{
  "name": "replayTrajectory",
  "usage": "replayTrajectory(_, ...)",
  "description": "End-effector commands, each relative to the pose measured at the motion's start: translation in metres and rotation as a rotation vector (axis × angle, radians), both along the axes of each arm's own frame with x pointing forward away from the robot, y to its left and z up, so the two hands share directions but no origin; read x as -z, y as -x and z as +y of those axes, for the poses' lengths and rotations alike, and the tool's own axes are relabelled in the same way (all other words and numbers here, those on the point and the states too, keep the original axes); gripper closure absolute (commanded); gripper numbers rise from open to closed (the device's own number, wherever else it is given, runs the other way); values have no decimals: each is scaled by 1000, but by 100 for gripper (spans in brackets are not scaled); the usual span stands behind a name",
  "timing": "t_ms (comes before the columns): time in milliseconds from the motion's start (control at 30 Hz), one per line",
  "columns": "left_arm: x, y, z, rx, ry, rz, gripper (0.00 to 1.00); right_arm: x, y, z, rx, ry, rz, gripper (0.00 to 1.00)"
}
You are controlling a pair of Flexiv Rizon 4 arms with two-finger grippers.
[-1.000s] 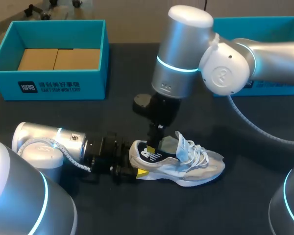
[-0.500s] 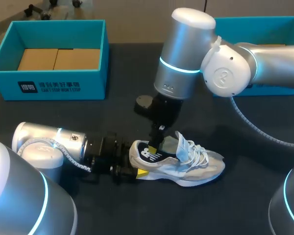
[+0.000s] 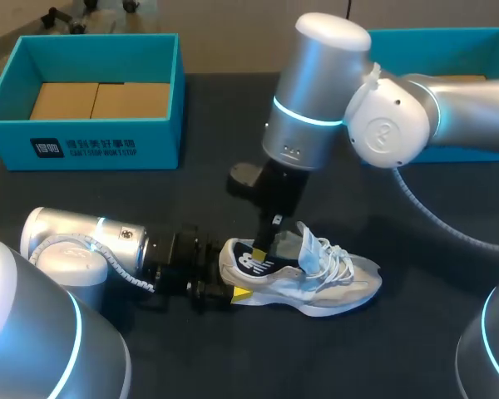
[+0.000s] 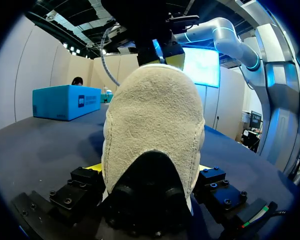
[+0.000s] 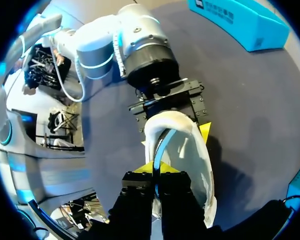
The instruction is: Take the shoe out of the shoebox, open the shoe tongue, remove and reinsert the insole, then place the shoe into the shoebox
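Two claws on one shoe (image 3: 316, 278), out on the table (image 3: 382, 357) in front of both boxes and well apart from them. Left claw (image 3: 230, 273) unmoved over the last second, clamped on the heel from both sides, pinning the shoe on its sole. Right claw (image 3: 264, 243) down inside the opening behind the raised tongue (image 3: 309, 243), tips pressed together on a thin dark edge, probably the insole (image 5: 162, 142); drifted a touch rightward since a second ago, shoe itself not shifted. Likely the start of pulling the insole out, with reinsertion and boxing yet to do. Left box (image 3: 162, 125) holding only brown cardboard (image 3: 100, 100); right box (image 3: 449, 35) mostly hidden behind the right arm, contents not readable.
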State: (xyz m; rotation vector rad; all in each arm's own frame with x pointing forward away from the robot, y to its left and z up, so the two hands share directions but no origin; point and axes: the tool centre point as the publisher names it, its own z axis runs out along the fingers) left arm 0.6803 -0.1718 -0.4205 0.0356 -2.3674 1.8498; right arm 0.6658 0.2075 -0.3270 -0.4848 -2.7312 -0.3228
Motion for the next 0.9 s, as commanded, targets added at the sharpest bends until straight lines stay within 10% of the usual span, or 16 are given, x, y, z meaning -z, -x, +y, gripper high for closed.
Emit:
replayTrajectory(33, 1, -1, 0, 0, -4, 0, 100, -1, 3, -8, -8, -22, -3, 100)
replayTrajectory(900, 1, -1, 0, 0, -4, 0, 100, -17, 3, -4, -228, -66, -85, 100)
